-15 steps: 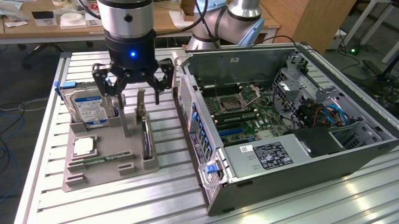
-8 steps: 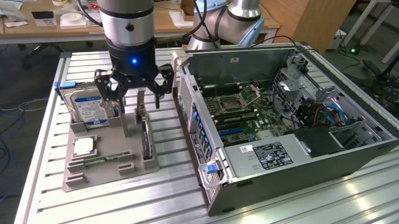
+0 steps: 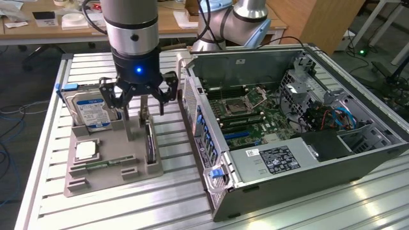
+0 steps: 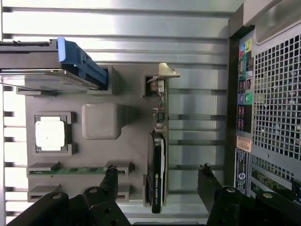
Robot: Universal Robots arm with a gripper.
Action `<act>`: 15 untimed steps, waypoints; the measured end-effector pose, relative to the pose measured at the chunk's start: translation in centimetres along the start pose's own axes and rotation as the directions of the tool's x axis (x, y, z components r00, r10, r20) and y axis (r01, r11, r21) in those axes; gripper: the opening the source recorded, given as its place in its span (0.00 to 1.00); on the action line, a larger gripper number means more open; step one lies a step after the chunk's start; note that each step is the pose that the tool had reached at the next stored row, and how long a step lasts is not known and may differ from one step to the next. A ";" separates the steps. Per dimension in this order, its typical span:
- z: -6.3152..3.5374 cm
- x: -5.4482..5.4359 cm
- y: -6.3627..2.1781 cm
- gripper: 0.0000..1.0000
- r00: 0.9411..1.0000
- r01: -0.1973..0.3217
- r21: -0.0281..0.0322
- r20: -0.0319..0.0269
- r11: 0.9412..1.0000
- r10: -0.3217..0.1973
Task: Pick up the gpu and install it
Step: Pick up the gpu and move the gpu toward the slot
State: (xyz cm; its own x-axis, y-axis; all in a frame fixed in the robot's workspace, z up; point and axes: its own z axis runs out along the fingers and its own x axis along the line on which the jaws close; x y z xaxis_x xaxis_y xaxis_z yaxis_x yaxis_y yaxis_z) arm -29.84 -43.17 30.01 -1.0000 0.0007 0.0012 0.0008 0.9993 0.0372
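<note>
I am watching the hand hanging wide open, gripping nothing, over the gpu. The card is standing on edge in the grey holder on the counter, directly beneath and between the fingers. I am worrying about centring the fingers on the card. An off-centre squeeze risks tilting the thin card or jamming it in its slot.

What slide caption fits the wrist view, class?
Open gripper above the gpu, which stands on edge in a grey tray beside the case.
</note>
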 end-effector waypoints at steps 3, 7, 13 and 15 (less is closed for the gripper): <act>0.54 0.0 -0.02 0.78 1.000 0.003 0.000 -0.001 1.000 -0.003; 1.27 0.0 -0.05 0.78 1.000 0.003 0.000 -0.001 1.000 -0.003; 2.37 0.0 -0.09 0.78 1.000 0.004 0.000 -0.001 1.000 -0.004; 2.73 0.0 -0.10 0.78 1.000 0.004 0.000 -0.001 1.000 -0.004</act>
State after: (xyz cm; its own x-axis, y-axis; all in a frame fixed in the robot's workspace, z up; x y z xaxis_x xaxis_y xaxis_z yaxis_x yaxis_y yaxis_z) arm -29.79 -43.17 27.28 -1.0000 -0.0028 0.0017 -0.0028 0.9993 0.0372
